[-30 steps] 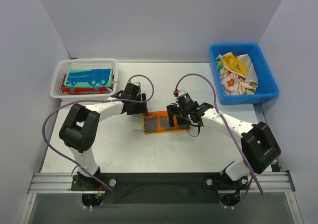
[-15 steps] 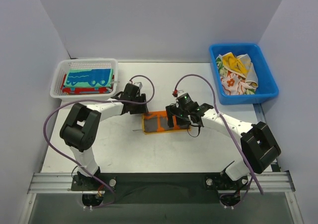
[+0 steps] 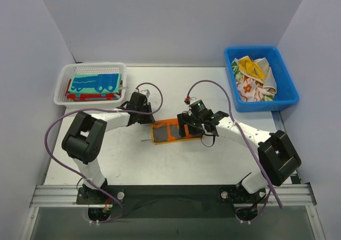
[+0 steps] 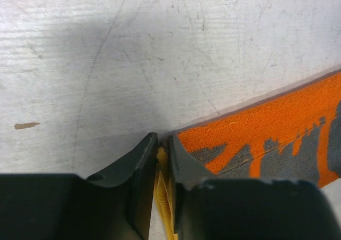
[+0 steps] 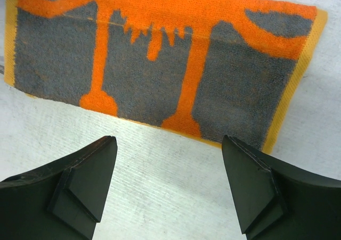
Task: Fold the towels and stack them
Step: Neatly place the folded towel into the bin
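Observation:
A folded grey towel with an orange dripping pattern and a yellow edge lies flat at the middle of the table. My left gripper (image 3: 151, 122) is shut on its far left corner; in the left wrist view the fingertips (image 4: 176, 155) pinch the towel's yellow edge (image 4: 161, 168), and the orange-and-grey face (image 4: 277, 128) runs off to the right. My right gripper (image 3: 193, 125) is open over the towel's right end. In the right wrist view it (image 5: 168, 149) hovers above bare table just short of the towel (image 5: 160, 64), holding nothing.
A white mesh basket (image 3: 65, 78) at the back left holds a folded teal towel (image 3: 96, 82) on a red-and-blue one (image 3: 90, 96). A blue bin (image 3: 285, 93) at the back right holds crumpled yellow (image 3: 250, 66) and floral white (image 3: 248, 89) towels.
My left gripper has closed on the towel's far left corner. The right gripper has barely moved.

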Controlling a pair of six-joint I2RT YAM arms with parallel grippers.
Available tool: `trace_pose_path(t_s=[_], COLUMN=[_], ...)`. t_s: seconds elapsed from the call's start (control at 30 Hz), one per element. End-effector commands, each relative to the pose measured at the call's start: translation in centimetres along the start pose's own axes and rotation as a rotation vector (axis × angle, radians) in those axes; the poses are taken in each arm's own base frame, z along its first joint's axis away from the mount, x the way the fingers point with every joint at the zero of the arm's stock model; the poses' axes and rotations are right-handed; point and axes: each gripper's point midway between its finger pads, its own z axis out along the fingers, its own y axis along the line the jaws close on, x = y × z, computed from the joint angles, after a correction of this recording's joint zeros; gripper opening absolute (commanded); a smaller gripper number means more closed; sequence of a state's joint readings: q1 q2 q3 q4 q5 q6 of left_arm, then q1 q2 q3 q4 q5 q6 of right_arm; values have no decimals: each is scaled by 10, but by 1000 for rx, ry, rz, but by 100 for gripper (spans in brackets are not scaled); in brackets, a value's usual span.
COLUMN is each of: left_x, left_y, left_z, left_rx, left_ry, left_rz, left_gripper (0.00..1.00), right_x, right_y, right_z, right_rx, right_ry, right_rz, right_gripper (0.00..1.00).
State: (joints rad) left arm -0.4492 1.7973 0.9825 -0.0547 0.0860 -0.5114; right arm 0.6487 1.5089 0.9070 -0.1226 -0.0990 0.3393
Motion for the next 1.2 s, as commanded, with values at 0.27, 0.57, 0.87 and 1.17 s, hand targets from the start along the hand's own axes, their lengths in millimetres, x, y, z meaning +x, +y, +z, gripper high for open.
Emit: trace_pose_path(t_s=[0.27, 0.57, 0.87, 1.17], left_x=[49, 28, 21, 17], left_y=[5, -20, -31, -35], left_z=[-26, -56, -67, -72], left_rx=[-16, -26, -24, -24], left_ry=[151, 117, 123, 131], left_rz=[-65, -200, -227, -232], left_gripper=[0, 0, 0, 0], right_x=[-20, -54, -56, -36], right_y=[29, 107, 135, 152], right_z=[-11, 5, 30, 41], right_rx=[-122, -268, -155, 96], right_ry=[-103, -290, -407, -480], right_rz=[74, 70, -199, -518], right_gripper=[81, 79, 79, 79])
